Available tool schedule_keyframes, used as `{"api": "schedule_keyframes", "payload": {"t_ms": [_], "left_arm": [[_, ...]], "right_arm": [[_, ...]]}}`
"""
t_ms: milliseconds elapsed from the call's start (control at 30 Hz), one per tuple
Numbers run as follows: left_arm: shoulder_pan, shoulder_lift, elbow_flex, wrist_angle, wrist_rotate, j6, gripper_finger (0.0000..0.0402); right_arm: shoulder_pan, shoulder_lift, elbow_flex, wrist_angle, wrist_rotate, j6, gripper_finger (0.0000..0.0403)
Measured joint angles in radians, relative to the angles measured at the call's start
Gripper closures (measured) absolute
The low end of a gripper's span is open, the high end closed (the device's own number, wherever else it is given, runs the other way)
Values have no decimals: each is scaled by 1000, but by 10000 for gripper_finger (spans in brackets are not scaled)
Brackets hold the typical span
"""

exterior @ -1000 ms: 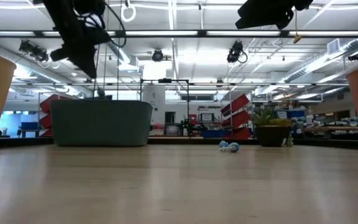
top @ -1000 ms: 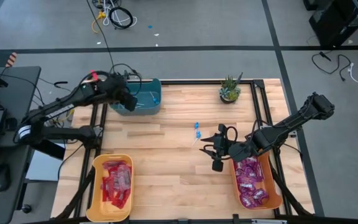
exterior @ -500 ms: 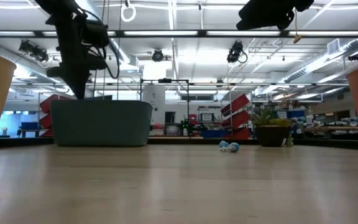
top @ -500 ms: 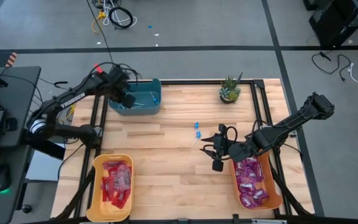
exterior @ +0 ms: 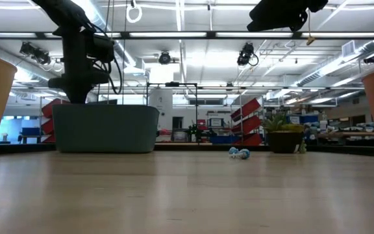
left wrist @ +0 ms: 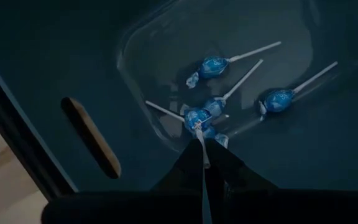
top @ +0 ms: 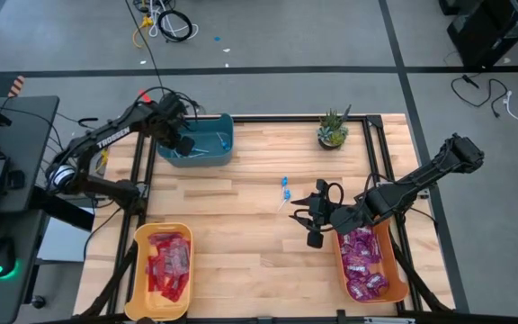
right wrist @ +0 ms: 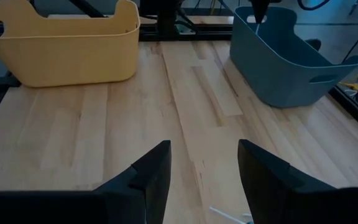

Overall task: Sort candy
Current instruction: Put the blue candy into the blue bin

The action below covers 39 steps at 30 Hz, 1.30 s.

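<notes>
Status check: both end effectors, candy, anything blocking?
Left end effector shut on a lollipop stick over the teal bin. Right end effector open, empty, hovering mid-table. Loose lollipops on the table. Nothing blocking.

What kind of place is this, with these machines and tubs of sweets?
Probably a robotics lab or workshop: a wooden table on a dark metal frame, two robot arms sorting candy into plastic bins, loose cables on the floor, and strip lights over shelving behind.

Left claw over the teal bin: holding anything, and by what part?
Yes: left claw pinches a blue lollipop by its white stick, above the teal bin.
</notes>
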<state>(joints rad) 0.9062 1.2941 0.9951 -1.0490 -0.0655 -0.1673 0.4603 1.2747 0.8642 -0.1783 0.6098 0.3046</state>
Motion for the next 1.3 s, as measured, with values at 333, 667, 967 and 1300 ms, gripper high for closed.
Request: {"api": "schedule_keyframes", "payload": {"t_ms": [333, 667, 967, 1300], "left_arm": [[0, 2, 0, 4, -9, -3, 381], [-1, 2, 0, 8, -18, -26, 343], [-1, 2, 0, 8, -66, -28, 291], [-1, 1, 0, 8, 8, -47, 282]], "right_arm": [[0, 0, 0, 0, 0, 0, 231], [-28, 0, 0, -5, 0, 18, 231], [-64, 0, 0, -5, 0, 16, 231], [-113, 0, 0, -18, 0, -10, 231]]}}
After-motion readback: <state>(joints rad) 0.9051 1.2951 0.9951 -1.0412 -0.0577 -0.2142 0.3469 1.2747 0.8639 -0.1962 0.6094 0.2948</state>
